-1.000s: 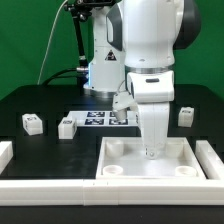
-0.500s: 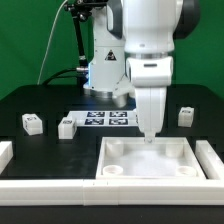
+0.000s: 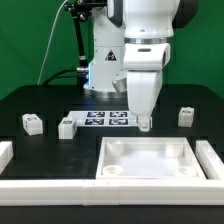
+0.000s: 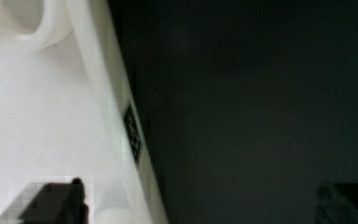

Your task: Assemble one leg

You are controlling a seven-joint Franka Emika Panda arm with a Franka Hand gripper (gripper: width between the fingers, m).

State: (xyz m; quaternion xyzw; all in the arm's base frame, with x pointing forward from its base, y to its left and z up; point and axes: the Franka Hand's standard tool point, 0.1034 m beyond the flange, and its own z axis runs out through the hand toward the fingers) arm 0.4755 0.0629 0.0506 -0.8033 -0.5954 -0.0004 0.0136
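Three small white legs with tags stand on the black table: one [image 3: 32, 123] and another [image 3: 67, 127] at the exterior view's left, and a third [image 3: 185, 115] at the right. A fourth leg is not visible. The large white square panel [image 3: 150, 172] lies in front. My gripper [image 3: 145, 124] hangs just behind the panel's far rim, next to the marker board [image 3: 100, 119]. In the wrist view my gripper [image 4: 197, 205] is open and empty, with its fingertips [image 4: 51, 203] wide apart. One fingertip is over the panel [image 4: 34, 120] and the other over the dark table.
White rails border the table at the front [image 3: 110, 192], the exterior view's left [image 3: 8, 152] and its right [image 3: 212, 156]. The robot base [image 3: 100, 70] stands behind the marker board. A corner socket [image 4: 25, 25] of the panel shows in the wrist view.
My gripper has risen from inside the panel and moved back over its far rim, toward the marker board. The legs have not moved.
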